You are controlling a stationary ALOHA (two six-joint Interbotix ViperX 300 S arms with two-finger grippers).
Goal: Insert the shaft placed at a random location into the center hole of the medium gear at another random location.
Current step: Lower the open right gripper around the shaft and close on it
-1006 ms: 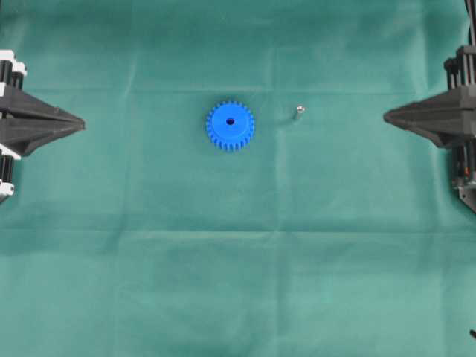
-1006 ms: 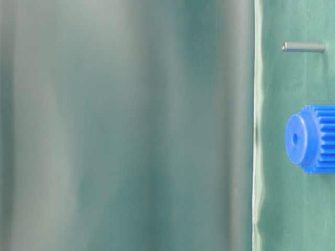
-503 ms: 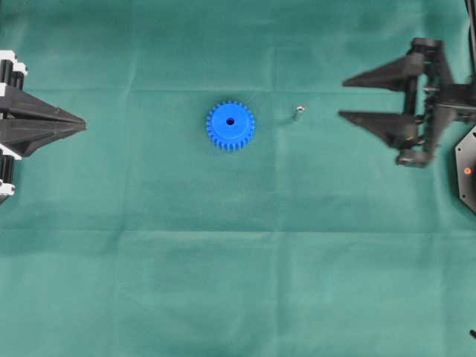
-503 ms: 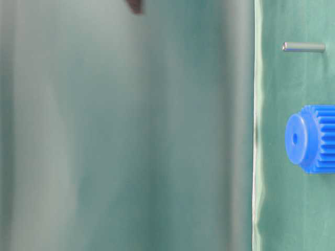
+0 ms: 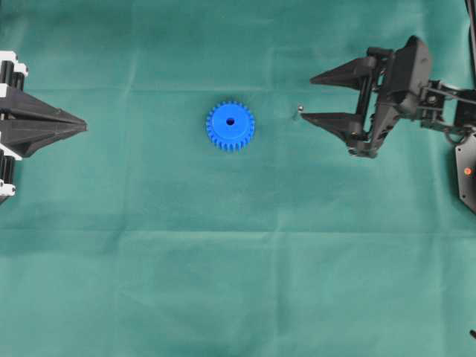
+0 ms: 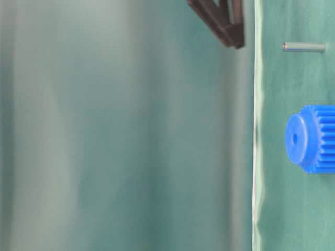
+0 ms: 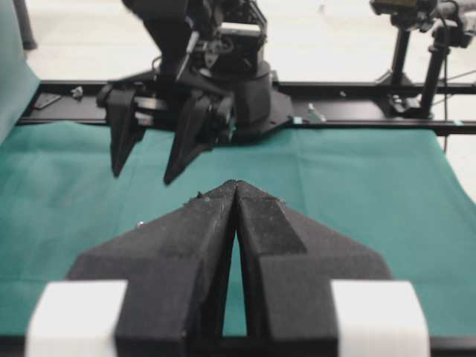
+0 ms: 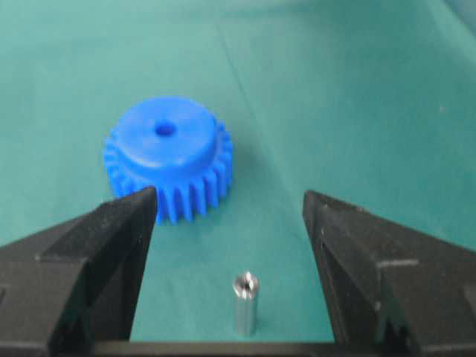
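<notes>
No readable text, label, brand, number or sign appears in any of the current views, neither on the cloth, the arms, nor the parts lying there.

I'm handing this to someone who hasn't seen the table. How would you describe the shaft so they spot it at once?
Start at the blue gear on the green cloth, then look toward the open right gripper. Between them the shaft stands upright on the cloth, apart from the gear, just ahead of the fingertips. It is the only silvery metal thing there, a tiny pin far smaller than the gear.
</notes>
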